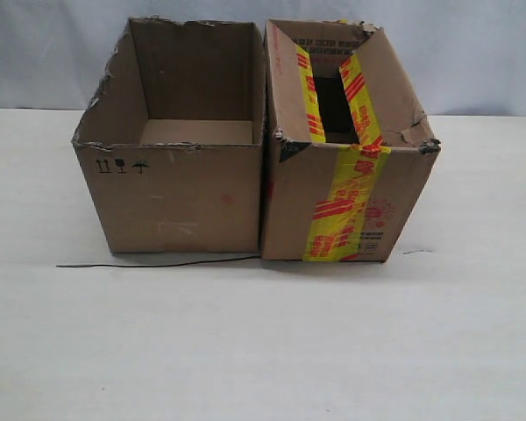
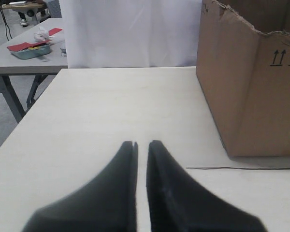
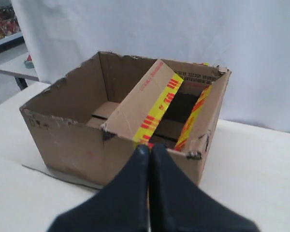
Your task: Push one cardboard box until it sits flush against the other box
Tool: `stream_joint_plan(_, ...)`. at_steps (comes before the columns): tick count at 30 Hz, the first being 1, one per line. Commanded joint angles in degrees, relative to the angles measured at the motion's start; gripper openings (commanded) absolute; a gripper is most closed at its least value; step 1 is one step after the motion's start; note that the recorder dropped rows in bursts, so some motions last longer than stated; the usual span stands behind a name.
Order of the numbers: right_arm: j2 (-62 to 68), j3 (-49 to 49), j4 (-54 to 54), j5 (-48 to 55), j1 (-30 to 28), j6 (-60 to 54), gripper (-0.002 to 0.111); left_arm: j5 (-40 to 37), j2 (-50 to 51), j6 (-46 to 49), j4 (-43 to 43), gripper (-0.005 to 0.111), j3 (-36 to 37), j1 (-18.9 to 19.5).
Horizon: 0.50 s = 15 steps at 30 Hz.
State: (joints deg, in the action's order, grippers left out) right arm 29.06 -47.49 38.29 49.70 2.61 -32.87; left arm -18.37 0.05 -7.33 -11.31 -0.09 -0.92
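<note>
Broadly, a pale table (image 1: 263, 351) carries two open-topped boxes standing side by side toward its back edge: the plain box (image 1: 171, 202) on the left of the exterior view and the taped box (image 1: 346, 206) on the right. Their facing walls meet along the whole seam, top rim to base, with no gap that I can make out, so the push looks as good as finished. The taped box runs longer front to back than across, and it is that long side that lies against its neighbour. Any further nudge would have to go leftward against its free right wall, and the right arm is the nearer one for that. The plain box is empty down to its floor flaps. The taped box has its top flaps folded inward over a dark opening, and what lies inside cannot be told. The right gripper (image 3: 150, 147) hangs just before the taped box with the box straight ahead, its fingers pressed together on nothing. The left gripper (image 2: 142, 144) sits low over bare table, off the plain box's outer side and apart from it, its fingers fully shut, also empty. A thin dark wire (image 1: 158, 264) lies on the table along the plain box's front base
</note>
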Motion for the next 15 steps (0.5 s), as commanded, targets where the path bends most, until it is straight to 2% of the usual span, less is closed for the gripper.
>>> stream_joint_plan(1, -7.71, 4.76, -15.11, -0.54, 5.65, 10.10, 0.000, 0.69, -0.05, -0.23, 0.39, 0.000, 0.09, -0.46)
stream_joint_plan(7, -16.37, 14.83, -30.15, -9.66, 8.89, 22.73, 0.000, 0.69, -0.05, -0.23, 0.39, 0.000, 0.09, -0.46)
stream_joint_plan(15, -19.29, 32.32, -30.14, -31.05, 9.04, 18.54, 0.000, 0.69, -0.05, -0.23, 0.39, 0.000, 0.09, -0.46)
